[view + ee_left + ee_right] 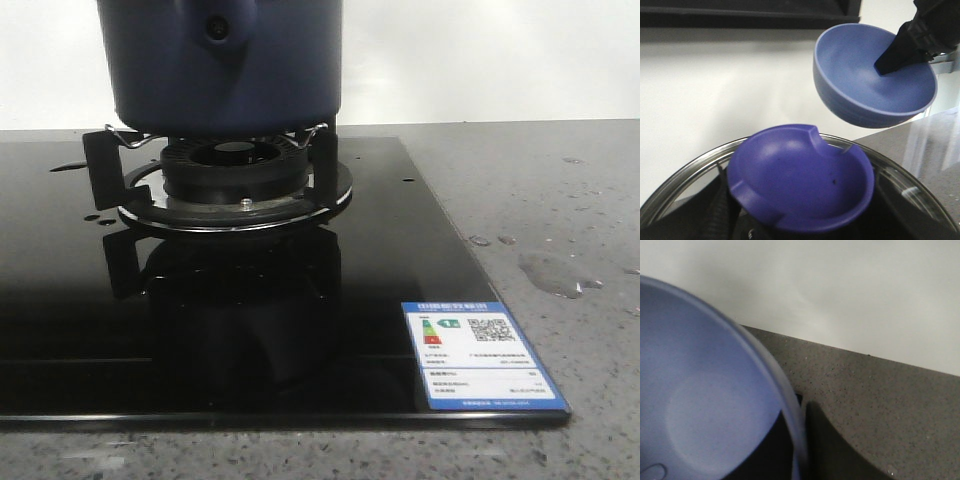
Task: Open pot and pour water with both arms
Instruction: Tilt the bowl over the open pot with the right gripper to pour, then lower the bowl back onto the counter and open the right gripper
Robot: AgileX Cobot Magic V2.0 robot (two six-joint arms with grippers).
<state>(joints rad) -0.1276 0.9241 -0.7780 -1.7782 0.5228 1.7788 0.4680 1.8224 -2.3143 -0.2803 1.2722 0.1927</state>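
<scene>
The dark navy pot (220,60) stands on the gas burner (237,170), its handle stub with the round hole (217,30) facing me; its top is cut off by the front view's edge. Neither gripper shows in the front view. My left gripper (790,225) is shut on the purple-blue knob (800,175) of a steel-rimmed glass lid (690,167). My right gripper (800,455) is shut on the rim of the periwinkle bowl (700,400). The bowl (860,90) hangs tilted in the air beyond the lid, one black finger (900,50) inside it. I see no water in it.
The burner sits in a black glass cooktop (300,330) with a blue and white label (480,355) at its front right corner. Water drops (550,275) lie on the grey speckled counter to the right. A white wall runs behind.
</scene>
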